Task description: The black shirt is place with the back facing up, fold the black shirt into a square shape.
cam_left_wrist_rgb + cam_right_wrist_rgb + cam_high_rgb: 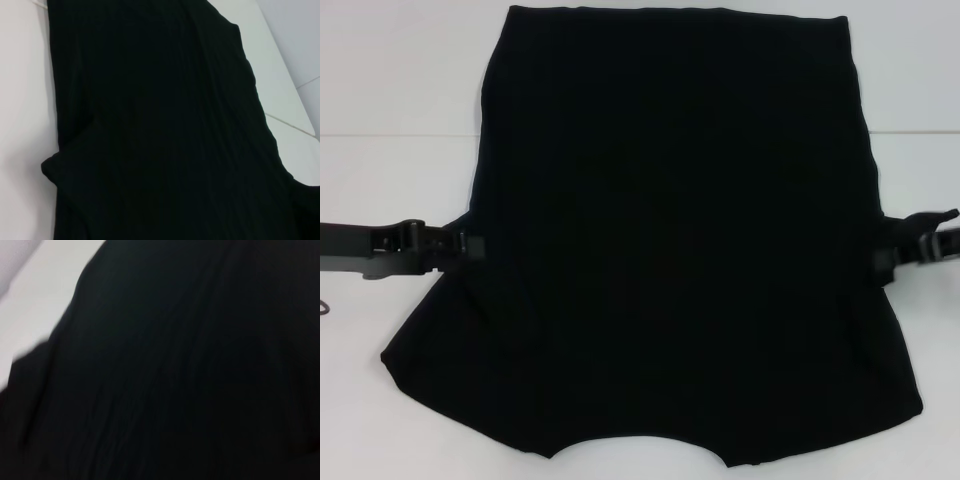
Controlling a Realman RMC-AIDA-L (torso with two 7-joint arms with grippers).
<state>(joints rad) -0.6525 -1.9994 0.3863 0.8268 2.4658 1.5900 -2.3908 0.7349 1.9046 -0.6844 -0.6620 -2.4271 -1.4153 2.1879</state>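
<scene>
black shirt lies flat on white table.

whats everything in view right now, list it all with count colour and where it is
black shirt: one, plain black, spread flat over the middle of the table, neckline curve at the near edge, no lettering showing
table: one, white, under the shirt, bare surface showing on both sides
cable: one short dark piece, at the table's far left edge below the left arm
left gripper: one, black, at the shirt's left edge about halfway up, its arm reaching in from the left
right gripper: one, black, at the shirt's right edge about halfway up, its arm reaching in from the right
</scene>
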